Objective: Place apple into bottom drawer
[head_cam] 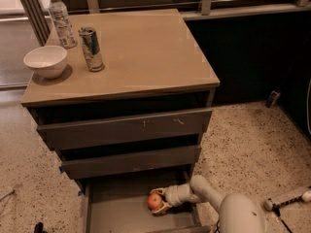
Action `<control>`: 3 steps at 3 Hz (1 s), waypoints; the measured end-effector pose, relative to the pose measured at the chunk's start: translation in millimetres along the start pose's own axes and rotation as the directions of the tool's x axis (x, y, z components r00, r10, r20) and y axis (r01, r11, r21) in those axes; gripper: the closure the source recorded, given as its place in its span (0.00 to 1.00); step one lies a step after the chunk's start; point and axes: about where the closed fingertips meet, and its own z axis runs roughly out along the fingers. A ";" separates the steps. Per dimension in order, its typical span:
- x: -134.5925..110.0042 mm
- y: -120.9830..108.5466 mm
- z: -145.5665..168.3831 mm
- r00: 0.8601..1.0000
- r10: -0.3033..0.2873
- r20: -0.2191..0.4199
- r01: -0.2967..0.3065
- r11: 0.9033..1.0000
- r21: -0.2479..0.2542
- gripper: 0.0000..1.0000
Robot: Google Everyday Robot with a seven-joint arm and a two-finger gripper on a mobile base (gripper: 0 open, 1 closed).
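Seemingly, the gripper [158, 202] was releasing the apple [154, 201] between its fingers, low inside the open bottom drawer [121, 210], near its right side; letting go too high could send it rolling.

At 6 o'clock, the white pincer [158, 202] opens around and partly hides the small red-orange apple [152, 201]; the dark grey-brown bottom drawer [121, 215] is cropped in front.

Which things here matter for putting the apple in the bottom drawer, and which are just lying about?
Job: apple; bottom drawer, pulled open; gripper, fingers opening around the apple inside that drawer.
Lying about: white bowl, drink can, water bottle, all on the cabinet top.
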 end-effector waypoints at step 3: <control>0.0 0.1 0.1 1.000 0.000 0.000 0.000 1.000 0.000 0.11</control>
